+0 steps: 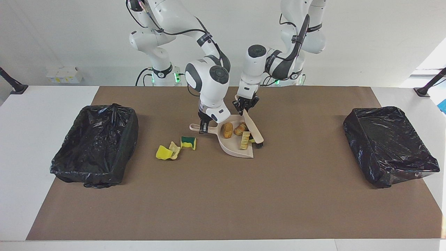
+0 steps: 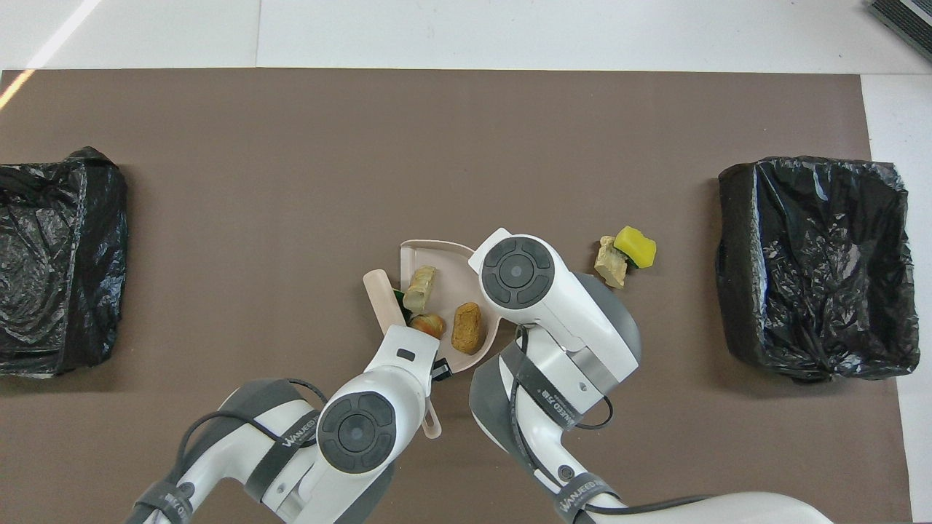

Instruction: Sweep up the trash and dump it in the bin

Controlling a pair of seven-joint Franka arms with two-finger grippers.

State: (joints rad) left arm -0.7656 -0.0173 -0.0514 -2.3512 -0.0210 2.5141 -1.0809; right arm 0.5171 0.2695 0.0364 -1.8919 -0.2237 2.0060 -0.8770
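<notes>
Two arms work close together just above the middle of the facing view. The right gripper [image 1: 205, 128], coming from the upper left of that view, is clamped on the handle of a beige dustpan [image 1: 234, 149] that rests on the brown mat [image 1: 223, 202] at the centre. The left gripper [image 1: 246, 105], coming from the upper right, is closed on the handle of a beige brush [image 1: 253, 129], which slants down so its dark bristle end sits at the dustpan's open edge.

Three pieces of trash lie in the dustpan: a brown roll [image 1: 227, 129] near the handle end, a smaller golden roll [image 1: 239, 129] beside it and against the brush, and a pale yellowish strip [image 1: 245, 140] near the open lip. A bit of green shows between the strip and the brush in the overhead view, too hidden to identify.

More trash sits on the mat just left of the dustpan in the facing view: a green and yellow sponge [image 1: 188, 142], a crumpled tan scrap [image 1: 174, 150] and a yellow sponge [image 1: 162, 152] touching that scrap.

Black-lined bins stand at each side, one at centre left [image 1: 94, 146] and one at centre right [image 1: 388, 143] of the facing view, well apart from the dustpan.
</notes>
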